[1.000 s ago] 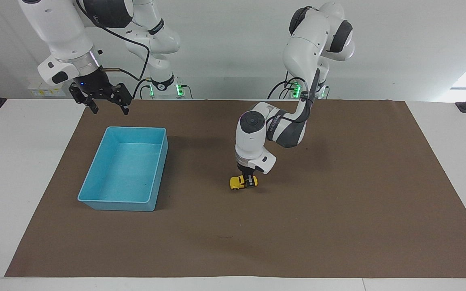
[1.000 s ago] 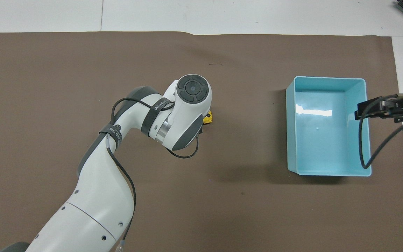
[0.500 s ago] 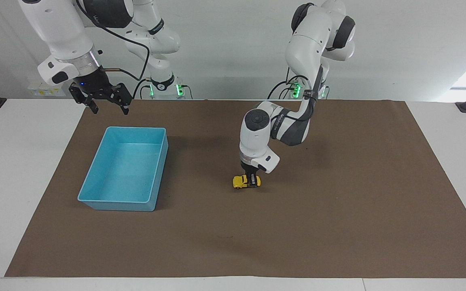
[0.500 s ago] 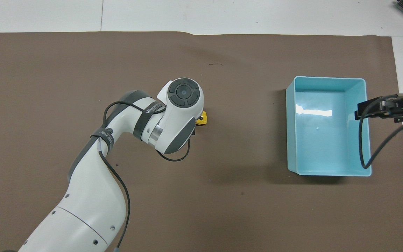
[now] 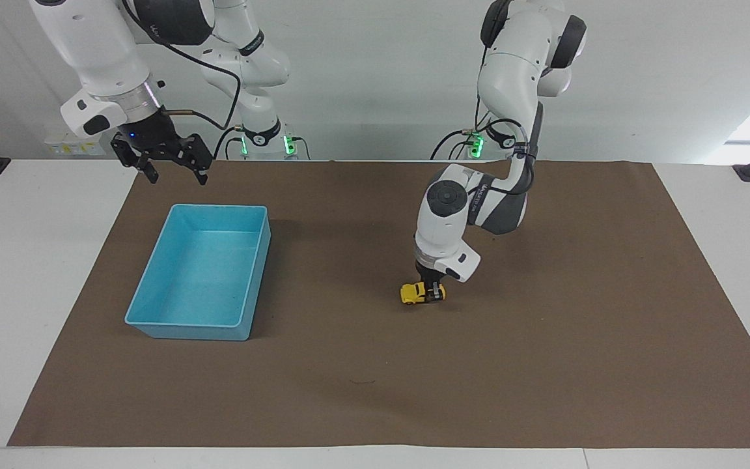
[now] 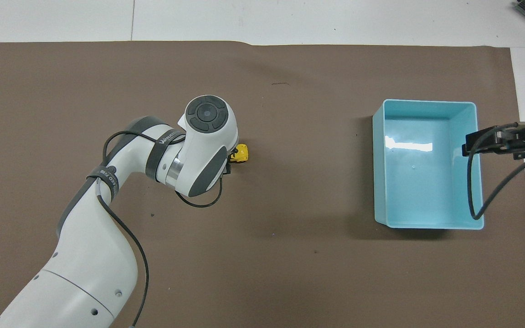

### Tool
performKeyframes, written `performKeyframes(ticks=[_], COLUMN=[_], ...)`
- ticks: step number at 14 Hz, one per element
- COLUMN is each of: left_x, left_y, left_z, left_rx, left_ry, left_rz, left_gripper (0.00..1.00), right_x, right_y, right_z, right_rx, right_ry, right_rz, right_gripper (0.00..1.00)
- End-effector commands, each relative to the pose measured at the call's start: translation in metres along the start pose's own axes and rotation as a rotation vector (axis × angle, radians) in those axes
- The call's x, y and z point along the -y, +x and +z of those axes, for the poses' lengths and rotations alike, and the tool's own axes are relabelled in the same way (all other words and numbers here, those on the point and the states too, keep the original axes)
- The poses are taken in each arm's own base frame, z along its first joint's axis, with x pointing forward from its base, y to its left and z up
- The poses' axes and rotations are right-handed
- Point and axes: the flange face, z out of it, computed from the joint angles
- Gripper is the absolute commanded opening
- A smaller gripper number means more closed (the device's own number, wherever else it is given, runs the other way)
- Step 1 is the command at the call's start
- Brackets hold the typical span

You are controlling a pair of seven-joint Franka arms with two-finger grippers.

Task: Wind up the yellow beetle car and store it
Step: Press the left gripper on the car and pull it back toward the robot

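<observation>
While left gripper [image 5: 433, 291] pinches car [image 5: 414, 293] on mat, wind-up's prob underway; next: let it go on mat; right gripper [image 5: 170, 166] waits, spread

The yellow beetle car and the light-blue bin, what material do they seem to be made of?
The yellow beetle car, shut in the left gripper on the brown mat, looks like glossy moulded plastic or painted metal: bright, even yellow, rounded body. Which one, I cannot tell. The light-blue bin looks like smooth, thin-walled plastic: uniform colour, rounded rim, a white glare on its floor.
</observation>
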Motion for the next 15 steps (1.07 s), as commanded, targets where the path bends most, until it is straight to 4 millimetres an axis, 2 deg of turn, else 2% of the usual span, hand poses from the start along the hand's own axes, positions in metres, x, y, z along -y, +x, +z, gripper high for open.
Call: performKeyframes(ticks=[1, 4, 8, 9, 10, 11, 13, 15], left_x=[-0.015, -0.019, -0.020, -0.021, -0.024, -0.024, -0.019, -0.017], left_y=[0.043, 0.057, 0.058, 0.059, 0.065, 0.066, 0.064, 0.060], left_z=[0.043, 0.046, 0.043, 0.031, 0.018, 0.000, -0.036, -0.062], left_rx=[-0.025, -0.024, -0.023, -0.019, -0.014, -0.009, -0.002, 0.004], left_ry=[0.008, 0.007, 0.006, -0.005, -0.017, -0.028, -0.031, -0.035], left_rz=[0.009, 0.030, 0.037, 0.032, 0.024, 0.023, 0.020, 0.022], left_gripper=[0.03, 0.05, 0.10, 0.19, 0.49, 0.99, 1.00, 1.00], right_x=[-0.002, -0.002, -0.002, -0.002, -0.002, -0.002, -0.002, -0.002], right_y=[0.001, 0.002, 0.002, 0.002, 0.002, 0.001, 0.002, 0.002], right_z=[0.001, 0.001, 0.001, 0.001, 0.001, 0.001, 0.001, 0.001], right_rx=[-0.006, -0.007, -0.007, -0.007, -0.007, -0.006, -0.007, -0.007], right_ry=[0.007, 0.007, 0.007, 0.007, 0.007, 0.007, 0.007, 0.007], right_rz=[-0.013, -0.013, -0.013, -0.013, -0.013, -0.013, -0.013, -0.013], right_gripper=[1.00, 1.00, 1.00, 1.00, 1.00, 1.00, 1.00, 1.00])
